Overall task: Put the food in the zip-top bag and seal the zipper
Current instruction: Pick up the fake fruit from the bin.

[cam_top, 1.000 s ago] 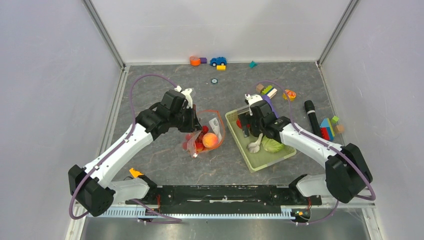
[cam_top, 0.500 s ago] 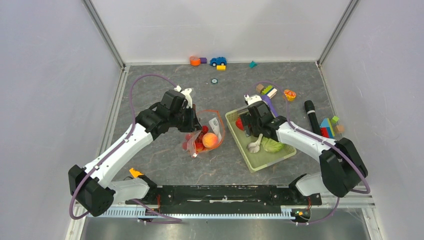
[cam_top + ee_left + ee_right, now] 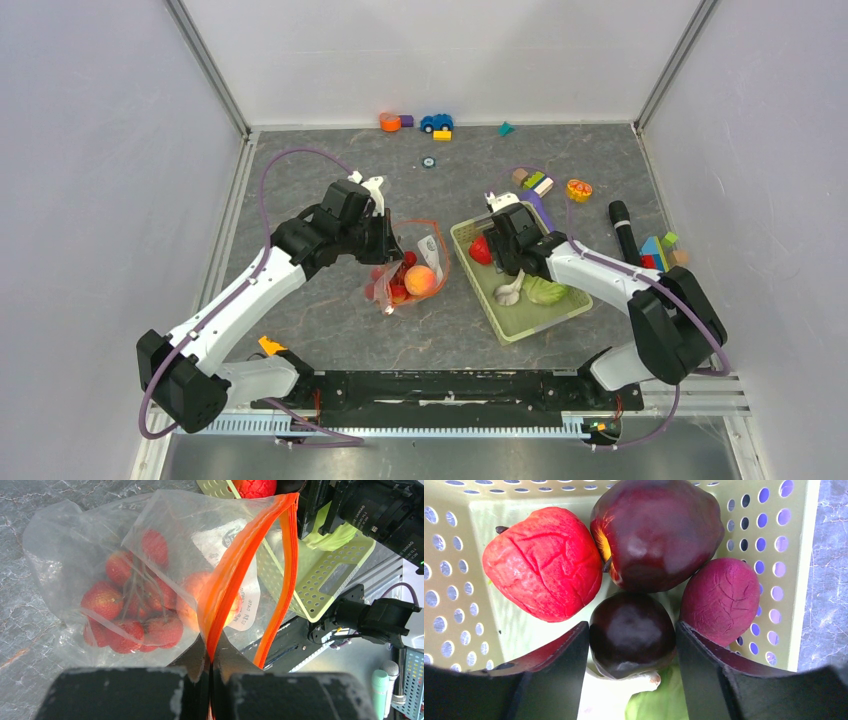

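Note:
The zip-top bag [image 3: 412,272] lies left of centre, clear and crinkly, with small red fruits [image 3: 131,614] and a peach [image 3: 420,280] inside. My left gripper [image 3: 211,655] is shut on the near side of the red-orange zipper [image 3: 235,565], and the bag's mouth gapes. My right gripper [image 3: 631,640] reaches down into the green basket [image 3: 454,580]. Its fingers press both sides of a small dark plum [image 3: 631,630]. Around it lie a wrinkled red fruit [image 3: 544,562], a larger dark plum [image 3: 656,532], a purple-red fruit [image 3: 721,600] and the green cabbage [image 3: 659,702].
The basket [image 3: 520,330] stands right of the bag, slanted. Behind and right of it are building blocks [image 3: 538,182], an orange slice [image 3: 579,188], a black cylinder [image 3: 621,230] and more blocks [image 3: 655,255]. A toy car [image 3: 436,122] and blocks sit at the back wall.
My right gripper has moved down a little in the basket, and its jaws have narrowed onto the small dark plum. The left arm and the bag have not moved.

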Robot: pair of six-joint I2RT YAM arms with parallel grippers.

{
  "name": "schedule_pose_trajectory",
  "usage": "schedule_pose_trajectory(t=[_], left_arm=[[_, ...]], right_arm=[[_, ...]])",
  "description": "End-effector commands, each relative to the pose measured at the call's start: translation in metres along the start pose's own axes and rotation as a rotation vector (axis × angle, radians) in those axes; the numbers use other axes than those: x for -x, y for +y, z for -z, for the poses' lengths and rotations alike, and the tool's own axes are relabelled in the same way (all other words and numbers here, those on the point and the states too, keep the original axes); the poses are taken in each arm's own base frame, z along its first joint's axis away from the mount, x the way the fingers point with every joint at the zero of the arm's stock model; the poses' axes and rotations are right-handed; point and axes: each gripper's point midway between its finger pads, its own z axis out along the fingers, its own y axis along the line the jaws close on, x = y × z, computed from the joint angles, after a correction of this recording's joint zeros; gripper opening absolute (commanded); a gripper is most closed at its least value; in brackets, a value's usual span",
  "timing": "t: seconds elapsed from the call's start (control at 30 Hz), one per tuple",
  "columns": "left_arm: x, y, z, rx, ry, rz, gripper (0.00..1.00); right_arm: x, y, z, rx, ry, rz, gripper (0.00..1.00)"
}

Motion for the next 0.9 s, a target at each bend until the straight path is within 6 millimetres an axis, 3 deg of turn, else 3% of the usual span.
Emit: schedule_pose_trajectory(t=[0.0,0.17,0.5,0.67,0.77,0.87], left_arm=[[0.007,-0.005,0.000,-0.034,-0.021,-0.025,0.02],[0.007,-0.006,0.001,-0.038,-0.024,-0.027,0.02],[0.007,-0.007,0.001,-0.042,-0.021,-0.023,0.02],[0.006,-0.007,0.001,-0.043,-0.021,-0.021,0.02],[0.006,-0.007,0.002,-0.045,-0.021,-0.022,0.02],[0.007,-0.007,0.001,-0.044,-0.022,-0.020,0.02]], right_arm=[[0.015,-0.003,0.001,-0.012,-0.046,-0.016,0.59],[0.024,-0.005,0.011,-0.008,-0.085,-0.028,0.47],[0.064,-0.003,0.056,0.090,-0.306,-0.074,0.38],[0.092,0.015,0.095,0.256,-0.522,-0.080,0.35],[0.111,0.027,0.128,0.373,-0.687,-0.063,0.34],[0.120,0.040,0.156,0.487,-0.800,-0.024,0.34]])
